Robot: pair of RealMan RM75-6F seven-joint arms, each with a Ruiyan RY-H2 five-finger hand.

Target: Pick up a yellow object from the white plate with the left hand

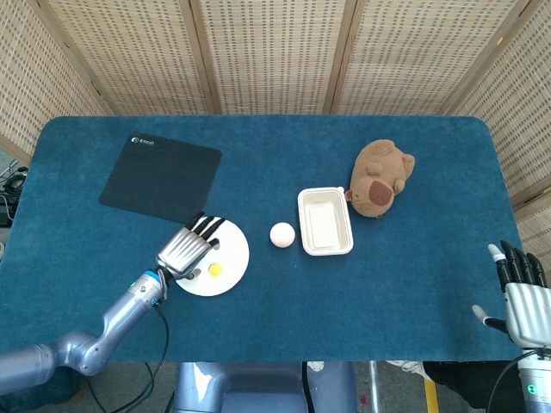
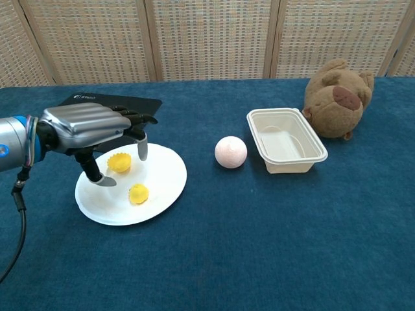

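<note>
A white plate (image 1: 234,258) (image 2: 162,184) lies on the blue table, left of centre. Two yellow objects are on it: a cup-shaped one (image 2: 119,162) toward the back and a smaller lump (image 1: 215,269) (image 2: 138,193) nearer the front. My left hand (image 1: 188,247) (image 2: 87,129) hovers over the plate's back left part with fingers spread and nothing in it; it hides the cup-shaped piece in the head view. My right hand (image 1: 521,292) stays at the table's front right edge, fingers spread, holding nothing.
A pink ball (image 1: 282,234) (image 2: 231,152) sits right of the plate. Beyond it are a white tray (image 1: 325,221) (image 2: 286,140) and a brown plush toy (image 1: 379,179) (image 2: 338,99). A black mat (image 1: 159,177) (image 2: 65,124) lies behind the plate.
</note>
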